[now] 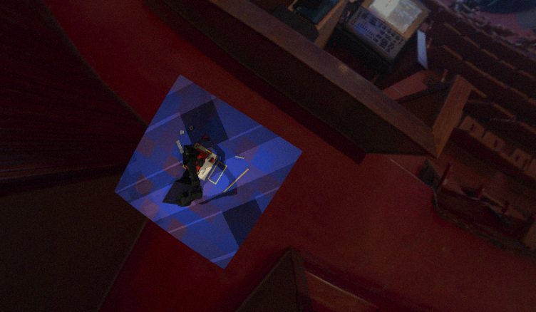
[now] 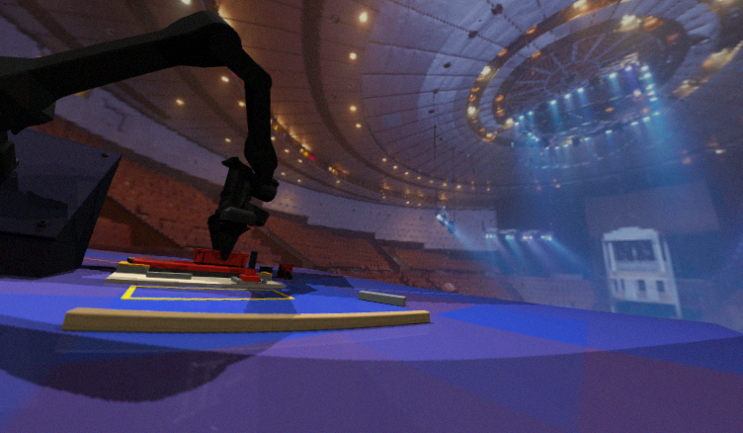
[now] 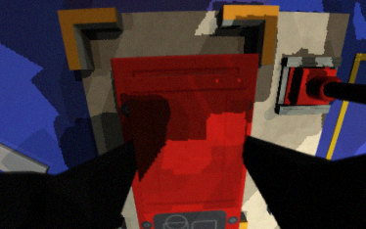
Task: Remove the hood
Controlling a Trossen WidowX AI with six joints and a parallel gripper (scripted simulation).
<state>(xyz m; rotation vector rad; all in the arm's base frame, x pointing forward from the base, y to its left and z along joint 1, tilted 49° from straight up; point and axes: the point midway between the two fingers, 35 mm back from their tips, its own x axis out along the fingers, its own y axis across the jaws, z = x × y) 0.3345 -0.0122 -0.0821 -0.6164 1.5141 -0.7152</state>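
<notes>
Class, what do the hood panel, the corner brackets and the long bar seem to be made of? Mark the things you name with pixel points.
Red hood panel (image 3: 188,157): perhaps painted metal or plastic, smooth, with even colour and crisp grooves.
Corner brackets (image 3: 94,16) (image 3: 251,13): possibly plastic, plain orange, sharp-edged.
Long bar (image 1: 236,179) (image 2: 246,321): maybe wood, judging by its tan colour, though no grain shows.

You won't find any readable text, label, brand, number or sign here. Any markings in your three views are too small or blurred to make out.
</notes>
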